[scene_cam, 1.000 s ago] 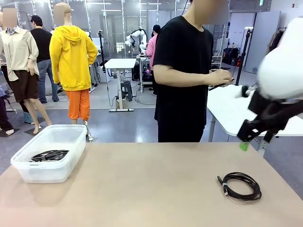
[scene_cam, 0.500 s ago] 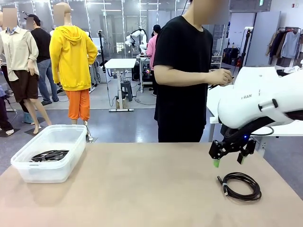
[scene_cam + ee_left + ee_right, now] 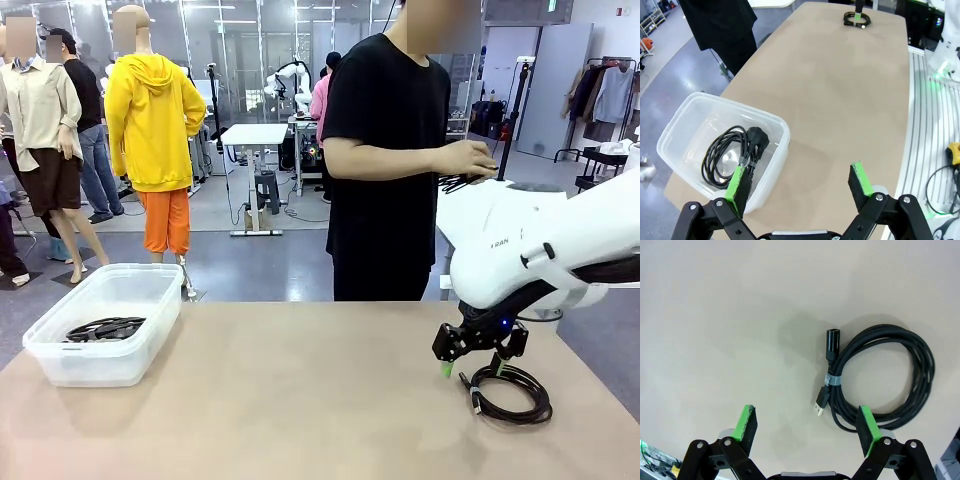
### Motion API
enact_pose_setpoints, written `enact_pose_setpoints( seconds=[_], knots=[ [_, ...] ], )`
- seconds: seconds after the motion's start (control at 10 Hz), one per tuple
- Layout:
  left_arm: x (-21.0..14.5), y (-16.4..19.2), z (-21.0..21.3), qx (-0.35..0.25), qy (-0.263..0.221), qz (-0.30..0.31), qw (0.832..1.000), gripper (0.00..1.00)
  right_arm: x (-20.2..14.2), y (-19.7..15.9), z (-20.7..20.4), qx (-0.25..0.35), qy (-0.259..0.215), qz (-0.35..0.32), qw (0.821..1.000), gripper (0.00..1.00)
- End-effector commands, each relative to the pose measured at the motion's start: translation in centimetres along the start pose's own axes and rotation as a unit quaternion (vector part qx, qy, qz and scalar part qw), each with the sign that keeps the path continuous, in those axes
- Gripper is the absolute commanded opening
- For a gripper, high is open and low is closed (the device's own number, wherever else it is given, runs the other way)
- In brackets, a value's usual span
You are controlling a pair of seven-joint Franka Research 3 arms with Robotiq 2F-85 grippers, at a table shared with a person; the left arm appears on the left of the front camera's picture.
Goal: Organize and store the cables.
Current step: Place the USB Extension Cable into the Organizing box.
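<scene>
Cable coil [image 3: 885,333] on table [image 3: 740,315], right jaws spread

The bench [image 3: 300,400] has a matte tan top, unmarked, and spans the lower half of the front frame. Beyond its far edge lies a smooth grey floor [image 3: 260,265] with a faint sheen. At centre background stands a small white table [image 3: 254,134] on a wheeled pedestal base. Glass partitions [image 3: 235,60] in dark frames run across the upper frame, with strip lights [image 3: 225,8] showing at the top edge. At upper right, a clothes rack [image 3: 608,90] carries hung garments beside a pale grey panel [image 3: 560,80]. Lighting is even and bright throughout.
</scene>
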State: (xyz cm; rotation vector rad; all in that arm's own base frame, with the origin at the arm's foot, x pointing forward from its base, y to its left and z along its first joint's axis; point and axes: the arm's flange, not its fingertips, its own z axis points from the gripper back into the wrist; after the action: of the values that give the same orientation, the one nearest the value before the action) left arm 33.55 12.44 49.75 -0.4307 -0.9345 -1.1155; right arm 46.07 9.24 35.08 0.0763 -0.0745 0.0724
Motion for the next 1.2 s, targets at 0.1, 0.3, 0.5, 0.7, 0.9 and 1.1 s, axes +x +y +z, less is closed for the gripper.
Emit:
enact_pose_setpoints(
  seconds=[0.1, 0.3, 0.5, 0.7, 0.9, 1.1],
  knots=[
    [0.0, 0.0, 0.0, -0.003, -0.011, -0.004, 1.0, 1.0, 0.4, -1.2, -2.9, 0.01, 0.001, -0.052, 0.999, 1.0],
    [0.0, 0.0, 0.0, -0.003, -0.011, -0.004, 1.0, 1.0, 0.5, -2.0, -3.8, 0.019, 0.003, -0.071, 0.997, 1.0],
    [0.0, 0.0, 0.0, -0.003, -0.011, -0.004, 1.0, 1.0, 0.8, -2.4, -4.7, 0.007, 0.01, -0.079, 0.997, 1.0],
    [0.0, 0.0, 0.0, -0.003, -0.011, -0.004, 1.0, 1.0, 0.9, -2.3, -4.8, 0.002, 0.01, -0.079, 0.997, 0.4],
    [0.0, 0.0, 0.0, -0.003, -0.011, -0.004, 1.0, 1.0, 1.2, -1.9, -4.6, -0.006, 0.007, -0.078, 0.997, 0.0],
    [0.0, 0.0, 0.0, -0.003, -0.011, -0.004, 1.0, 1.0, 1.4, -1.5, -4.5, -0.016, 0.013, -0.077, 0.997, 0.0]
  ],
)
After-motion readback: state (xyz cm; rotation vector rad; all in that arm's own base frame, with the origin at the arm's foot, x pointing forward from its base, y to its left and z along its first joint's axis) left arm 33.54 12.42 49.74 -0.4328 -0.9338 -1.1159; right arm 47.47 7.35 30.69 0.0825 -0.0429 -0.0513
